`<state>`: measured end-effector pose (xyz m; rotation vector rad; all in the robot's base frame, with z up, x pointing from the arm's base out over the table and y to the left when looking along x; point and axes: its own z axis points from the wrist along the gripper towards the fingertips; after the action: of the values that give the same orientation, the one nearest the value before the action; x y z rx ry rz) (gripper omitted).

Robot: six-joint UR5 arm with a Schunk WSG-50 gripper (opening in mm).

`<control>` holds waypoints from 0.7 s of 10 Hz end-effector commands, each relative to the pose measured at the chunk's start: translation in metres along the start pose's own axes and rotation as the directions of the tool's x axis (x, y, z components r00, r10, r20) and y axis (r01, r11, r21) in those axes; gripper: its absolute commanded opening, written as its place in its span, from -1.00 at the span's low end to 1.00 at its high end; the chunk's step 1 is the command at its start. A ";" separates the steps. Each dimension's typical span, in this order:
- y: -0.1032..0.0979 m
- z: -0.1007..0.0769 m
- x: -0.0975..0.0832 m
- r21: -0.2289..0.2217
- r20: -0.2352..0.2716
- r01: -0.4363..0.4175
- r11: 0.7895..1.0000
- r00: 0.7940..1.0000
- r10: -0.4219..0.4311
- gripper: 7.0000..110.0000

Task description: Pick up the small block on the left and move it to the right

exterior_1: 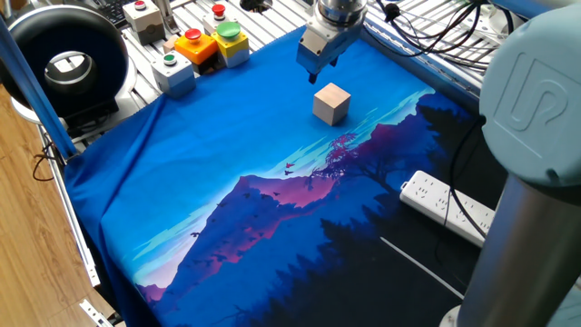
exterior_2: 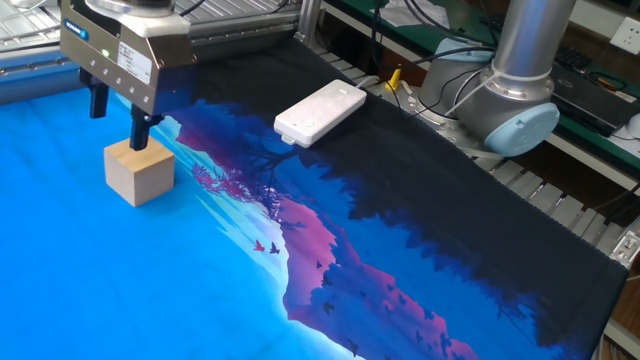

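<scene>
On the surface, draped in a blue and purple mountain-print cloth, the small light tan wooden cube sits untouched near the far edge. Just behind and above it hangs the grey two-finger gripper, its fingers spread wide (holding nothing).
</scene>
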<state>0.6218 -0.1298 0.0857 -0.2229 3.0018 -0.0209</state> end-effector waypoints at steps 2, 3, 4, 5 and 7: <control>0.001 0.000 -0.001 -0.022 0.008 0.000 1.000 1.000 0.000 0.15; 0.001 0.001 -0.001 -0.025 0.008 0.002 1.000 1.000 -0.002 0.15; 0.002 0.001 -0.001 -0.028 0.009 0.002 1.000 1.000 -0.002 0.15; 0.004 0.002 -0.004 -0.040 0.020 0.013 0.999 1.000 -0.012 0.15; 0.004 0.003 -0.005 -0.052 0.024 0.017 0.999 1.000 -0.016 0.57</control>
<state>0.6235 -0.1272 0.0830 -0.2496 2.9921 0.0224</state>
